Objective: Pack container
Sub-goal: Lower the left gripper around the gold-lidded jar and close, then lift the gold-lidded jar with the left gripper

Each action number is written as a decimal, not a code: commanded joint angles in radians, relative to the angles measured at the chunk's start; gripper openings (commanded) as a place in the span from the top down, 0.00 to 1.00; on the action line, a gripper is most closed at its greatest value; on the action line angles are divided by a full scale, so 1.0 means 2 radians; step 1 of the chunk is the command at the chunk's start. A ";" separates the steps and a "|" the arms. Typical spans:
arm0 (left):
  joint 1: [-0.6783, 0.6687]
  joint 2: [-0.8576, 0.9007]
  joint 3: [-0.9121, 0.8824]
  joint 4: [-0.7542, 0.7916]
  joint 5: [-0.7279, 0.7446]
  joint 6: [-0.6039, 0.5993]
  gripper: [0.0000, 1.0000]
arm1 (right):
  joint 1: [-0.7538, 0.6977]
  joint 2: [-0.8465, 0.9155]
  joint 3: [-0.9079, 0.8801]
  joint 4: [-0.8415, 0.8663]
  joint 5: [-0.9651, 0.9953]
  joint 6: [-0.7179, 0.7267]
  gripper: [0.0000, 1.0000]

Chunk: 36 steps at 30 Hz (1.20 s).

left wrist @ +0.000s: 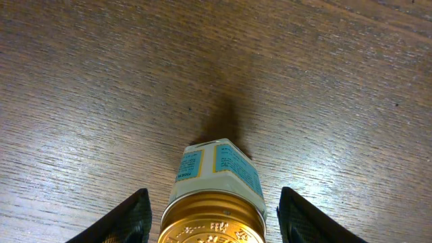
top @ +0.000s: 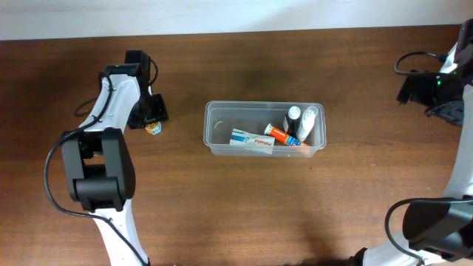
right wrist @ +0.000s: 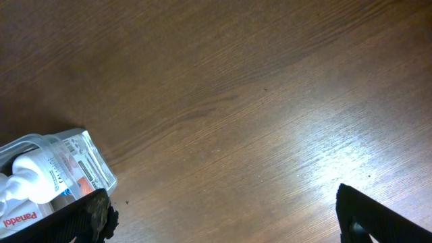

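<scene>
The container [top: 214, 108], a clear plastic tub, stands mid-table holding a white-and-blue box [top: 251, 140], an orange tube [top: 281, 134], a white bottle and a dark bottle with a white cap [top: 307, 122]. One corner of it [right wrist: 91, 158] shows at the left of the right wrist view. A small jar [left wrist: 219, 172] with a gold lid and a blue-and-white label stands on the wood left of the tub. My left gripper [top: 151, 122] [left wrist: 212, 196] hangs over the jar, open, one finger on each side, and wood shows in both gaps. My right gripper [top: 406, 89] [right wrist: 223, 202] is open and holds nothing at the far right.
Bare brown wood [top: 244, 214] lies around the tub. The table's far edge [top: 236, 31] meets a pale wall. Both arm bases stand at the near corners, left [top: 96, 174] and right [top: 432, 225].
</scene>
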 commanded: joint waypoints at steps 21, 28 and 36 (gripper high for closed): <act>0.002 0.003 -0.037 0.030 0.005 0.010 0.39 | -0.003 0.000 0.003 0.000 0.006 0.004 0.02; 0.002 0.003 -0.037 0.037 0.005 0.010 0.52 | -0.003 0.000 0.003 0.000 0.006 0.004 0.02; 0.002 0.003 -0.037 0.037 0.005 0.010 0.52 | -0.003 0.000 0.003 0.000 0.006 0.004 0.02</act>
